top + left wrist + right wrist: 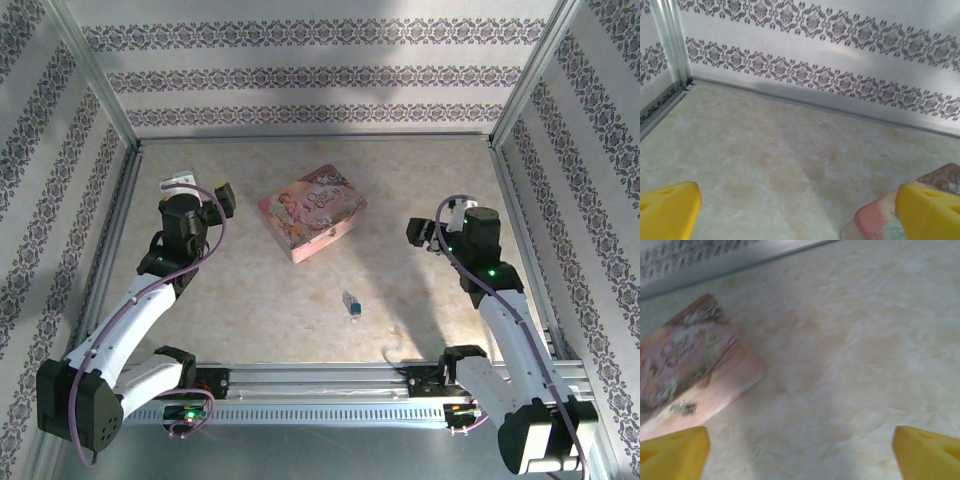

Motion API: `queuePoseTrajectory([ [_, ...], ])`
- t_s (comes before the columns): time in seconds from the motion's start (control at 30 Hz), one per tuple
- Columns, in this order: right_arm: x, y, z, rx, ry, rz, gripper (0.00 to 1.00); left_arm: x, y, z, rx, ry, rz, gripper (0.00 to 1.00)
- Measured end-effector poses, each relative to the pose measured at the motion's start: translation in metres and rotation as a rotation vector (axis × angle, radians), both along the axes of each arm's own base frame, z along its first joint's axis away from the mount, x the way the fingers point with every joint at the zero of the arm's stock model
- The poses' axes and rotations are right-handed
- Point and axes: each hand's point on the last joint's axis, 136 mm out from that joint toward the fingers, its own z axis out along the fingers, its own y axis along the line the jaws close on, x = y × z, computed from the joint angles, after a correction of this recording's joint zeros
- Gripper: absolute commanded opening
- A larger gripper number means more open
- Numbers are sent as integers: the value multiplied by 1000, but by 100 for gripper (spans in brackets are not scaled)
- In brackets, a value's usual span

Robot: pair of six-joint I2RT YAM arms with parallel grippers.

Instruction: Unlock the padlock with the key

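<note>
In the top view the padlock [351,303] lies on the table [250,300] a little right of the frame's centre and below it, well apart from both arms. It is a tiny silvery piece with a bluish lower end. The key I cannot make out; perhaps it lies against the padlock, but the view is too coarse to say. The pink box [312,210] sits above the padlock, near the centre.

The left gripper [224,198] hangs at the upper left, just beside the box. In its wrist view the yellow fingertips [670,207] stand wide apart with nothing between them. The right gripper [421,234] is at the middle right, its jaws also spread and holding nothing.
</note>
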Motion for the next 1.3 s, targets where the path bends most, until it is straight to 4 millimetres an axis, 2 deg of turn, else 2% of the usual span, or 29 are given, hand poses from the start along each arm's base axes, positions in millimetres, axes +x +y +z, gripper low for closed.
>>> queuePoseTrajectory([
  [0.13,1,-20,-6,-61,-93,-70,98,-4,5,-20,20,44,10,99],
  [0.37,6,-37,-20,-171,-188,-109,98,-5,11,-51,42,108,27,99],
  [0.53,19,-48,-28,-201,-209,-140,98,-8,19,-80,76,165,53,99],
  [0.77,41,-51,-56,-202,-197,-134,98,-9,22,-114,128,228,41,99],
  [1.03,58,-41,-85,-183,-226,-70,98,0,18,-131,183,269,-1,99],
  [1.3,68,-35,-111,-177,-247,-29,98,9,18,-131,233,214,-24,99],
])
